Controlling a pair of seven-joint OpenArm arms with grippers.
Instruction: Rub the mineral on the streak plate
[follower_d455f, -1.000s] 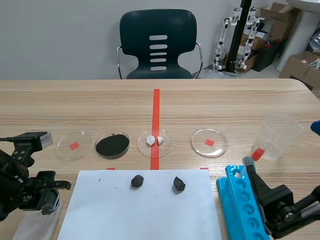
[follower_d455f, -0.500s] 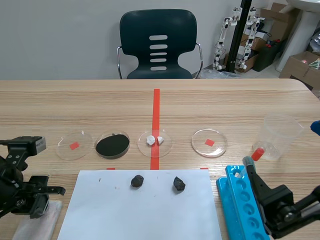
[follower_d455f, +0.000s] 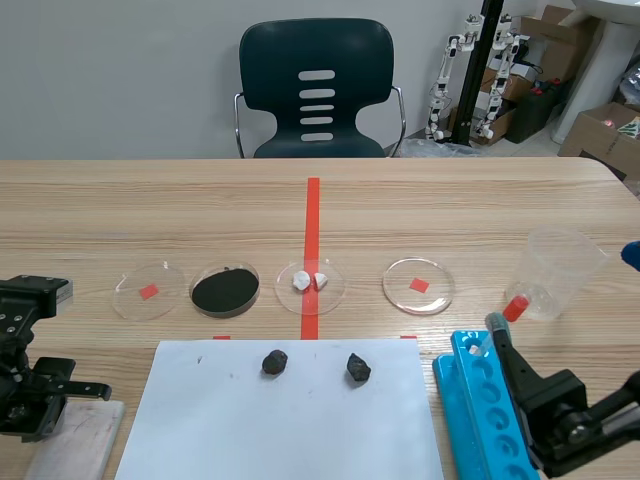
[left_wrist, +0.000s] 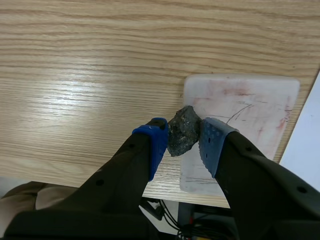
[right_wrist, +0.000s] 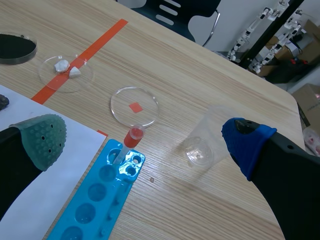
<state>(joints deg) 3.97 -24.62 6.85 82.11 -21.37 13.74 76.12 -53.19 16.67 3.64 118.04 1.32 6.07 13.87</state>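
The left gripper (left_wrist: 183, 140) is clamped on the dark grey mineral (left_wrist: 183, 128), which is pinched between its blue pads at the edge of the white streak plate (left_wrist: 250, 115). I cannot tell whether the mineral touches the plate. The plate bears faint reddish and grey marks and lies on the wooden table (left_wrist: 75, 75), just beside a white paper sheet (follower_d455f: 290, 420) carrying two dark rocks (follower_d455f: 275, 362). The right gripper (right_wrist: 146, 139) gapes wide with nothing in it, above the blue tube rack (right_wrist: 95, 200) and near the clear cup (right_wrist: 205, 142).
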